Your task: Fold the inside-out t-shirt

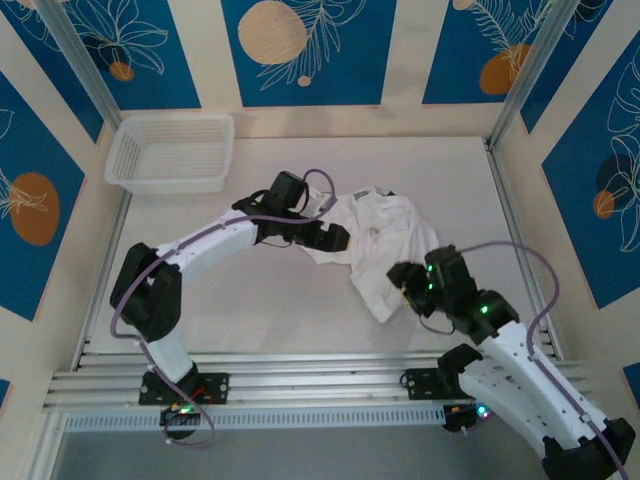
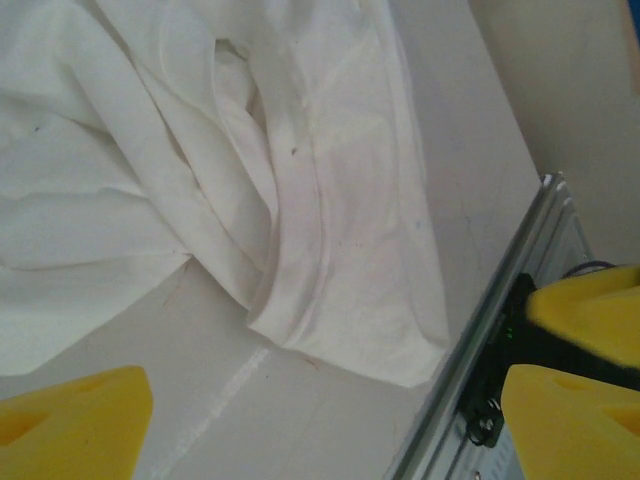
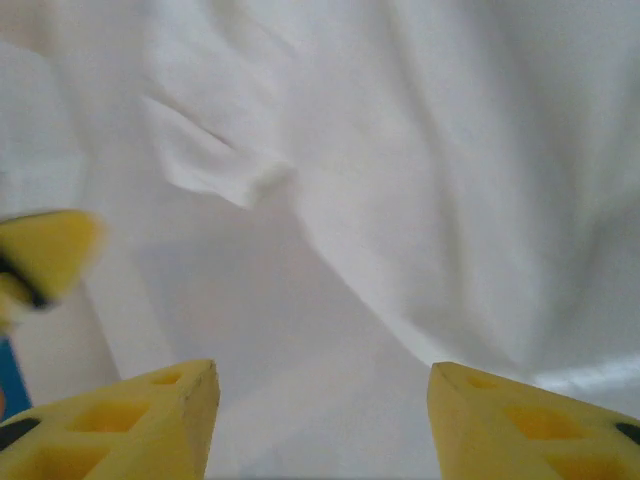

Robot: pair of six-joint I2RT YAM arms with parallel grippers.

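The white t-shirt (image 1: 375,243) lies crumpled right of the table's middle, a narrow end trailing toward the near right. My left gripper (image 1: 336,238) sits at the shirt's left edge. In the left wrist view it (image 2: 320,430) is wide open over bare table, with the shirt's folds (image 2: 200,170) just beyond its yellow fingertips (image 2: 70,425). My right gripper (image 1: 405,282) is at the shirt's near end. In the right wrist view it (image 3: 325,420) stands open, nothing between its fingers (image 3: 530,420), and white cloth (image 3: 430,170) spreads ahead of them.
A white mesh basket (image 1: 172,152) stands at the back left corner. An aluminium rail (image 1: 320,385) runs along the near edge and another (image 1: 508,215) along the right side. The table (image 1: 250,300) lies bare toward the near edge.
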